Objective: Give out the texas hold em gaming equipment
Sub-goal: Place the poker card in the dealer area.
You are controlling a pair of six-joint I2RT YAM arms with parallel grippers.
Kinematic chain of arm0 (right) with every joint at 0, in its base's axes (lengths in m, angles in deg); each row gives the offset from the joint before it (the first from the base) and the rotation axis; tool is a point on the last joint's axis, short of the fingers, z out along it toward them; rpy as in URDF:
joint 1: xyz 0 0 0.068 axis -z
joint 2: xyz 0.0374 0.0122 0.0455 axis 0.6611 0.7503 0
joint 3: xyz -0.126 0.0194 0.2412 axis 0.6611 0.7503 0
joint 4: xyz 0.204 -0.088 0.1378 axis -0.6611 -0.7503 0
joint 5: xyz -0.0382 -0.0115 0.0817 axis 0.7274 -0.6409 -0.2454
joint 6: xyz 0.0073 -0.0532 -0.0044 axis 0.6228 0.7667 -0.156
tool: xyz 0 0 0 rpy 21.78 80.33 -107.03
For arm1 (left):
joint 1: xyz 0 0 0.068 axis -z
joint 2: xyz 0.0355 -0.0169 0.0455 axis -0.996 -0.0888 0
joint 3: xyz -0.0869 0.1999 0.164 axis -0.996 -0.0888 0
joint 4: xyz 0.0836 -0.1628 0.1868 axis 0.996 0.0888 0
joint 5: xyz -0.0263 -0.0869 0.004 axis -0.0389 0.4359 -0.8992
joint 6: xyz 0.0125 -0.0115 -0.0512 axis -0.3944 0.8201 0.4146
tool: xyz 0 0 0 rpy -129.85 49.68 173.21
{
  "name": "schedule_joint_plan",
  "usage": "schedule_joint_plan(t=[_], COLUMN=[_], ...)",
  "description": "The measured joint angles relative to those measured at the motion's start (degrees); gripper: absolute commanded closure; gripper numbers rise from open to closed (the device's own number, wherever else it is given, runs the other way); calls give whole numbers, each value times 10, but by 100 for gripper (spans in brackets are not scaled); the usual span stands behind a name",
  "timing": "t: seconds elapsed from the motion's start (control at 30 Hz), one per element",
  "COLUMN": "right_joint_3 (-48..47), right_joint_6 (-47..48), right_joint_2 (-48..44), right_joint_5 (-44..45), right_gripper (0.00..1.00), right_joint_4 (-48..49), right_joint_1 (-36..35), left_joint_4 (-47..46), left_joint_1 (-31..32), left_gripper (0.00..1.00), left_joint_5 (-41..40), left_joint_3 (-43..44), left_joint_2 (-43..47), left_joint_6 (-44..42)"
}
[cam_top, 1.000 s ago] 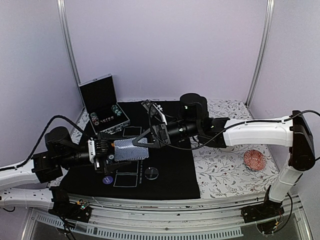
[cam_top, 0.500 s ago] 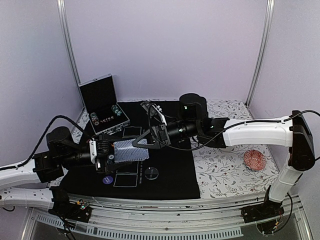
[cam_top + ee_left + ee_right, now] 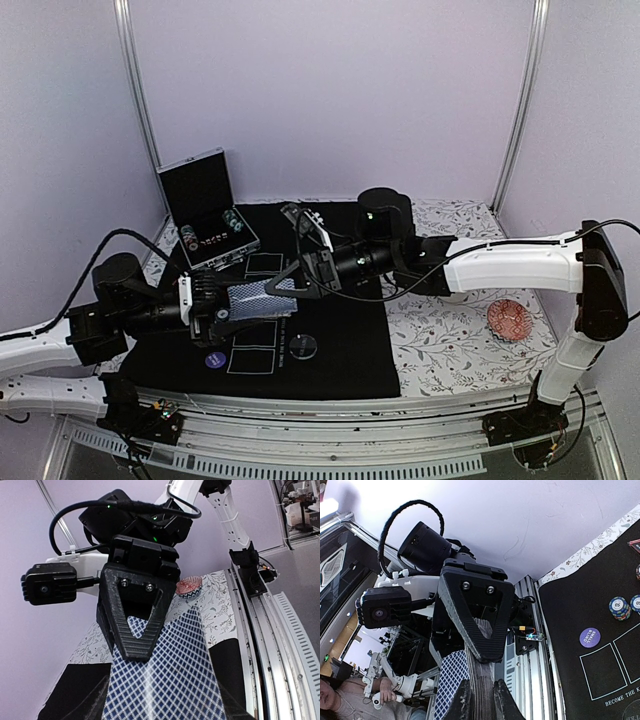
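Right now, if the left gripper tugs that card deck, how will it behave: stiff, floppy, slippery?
Probably slippery: the card deck shows many thin layers edge-on in the right gripper, so a tug likely slides off the top cards only. Likely somewhat floppy: it is pinched at one end, the rest reaching between the left gripper's fingers.

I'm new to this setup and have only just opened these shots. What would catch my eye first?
The two arms meet above the black mat, both at one deck of lattice-backed cards. The right pincer pinches the deck's right end, and the left pincer sits around its left end. Behind them, at the far left of the mat, an open metal case stands with chips inside.
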Motion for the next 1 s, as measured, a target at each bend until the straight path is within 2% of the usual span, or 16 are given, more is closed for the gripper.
schedule_joint_plan(t=[0.13, 0.37, 0.53, 0.7, 1.0], right_joint_3=[0, 0, 0, 0, -15], right_joint_6=[0, -3, 3, 14, 20], right_joint_2=[1, 1, 1, 1, 2], right_joint_5=[0, 13, 25, 39, 45], right_gripper=[82, 57, 50, 46, 47], right_joint_4=[-1, 0, -6, -23, -39], right_joint_1=[1, 0, -2, -2, -2], left_joint_4=[0, -2, -1, -1, -5], left_joint_1=[0, 0, 0, 0, 0], left_gripper=[56, 56, 56, 56, 55], left_joint_5=[-1, 1, 2, 2, 2], left_joint_3=[0, -1, -3, -3, -4], left_joint_2=[-3, -10, -11, -11, -11], left_joint_6=[6, 6, 6, 6, 15])
